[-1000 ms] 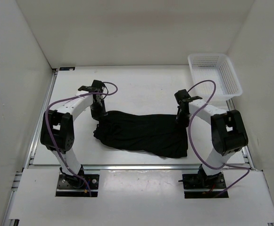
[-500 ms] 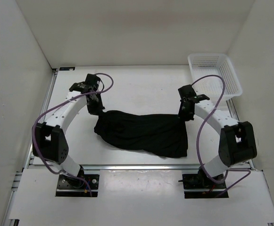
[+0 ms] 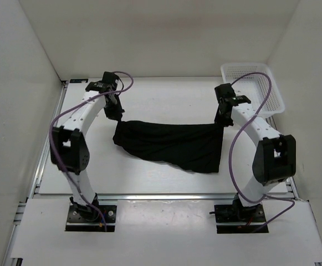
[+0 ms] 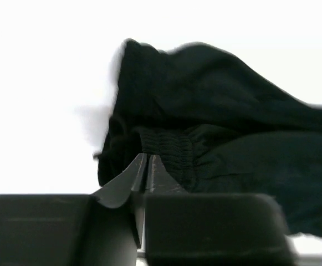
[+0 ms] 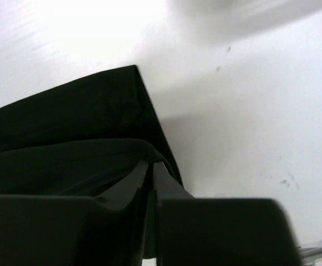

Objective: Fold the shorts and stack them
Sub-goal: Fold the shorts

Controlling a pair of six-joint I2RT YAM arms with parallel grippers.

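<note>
Shorts (image 3: pixel 174 145) of plain black cloth are spread across the middle of the table (image 3: pixel 166 97). Their upper edge is pulled into a taut line and the lower cloth sags toward the near edge. At the left end of that line the left pincer (image 3: pixel 116 115) is pressed together on the gathered waistband. At the right end the right pincer (image 3: pixel 220 121) pinches the upper corner of the cloth. A white mesh basket (image 3: pixel 271 94) sits in the far right corner.
</note>
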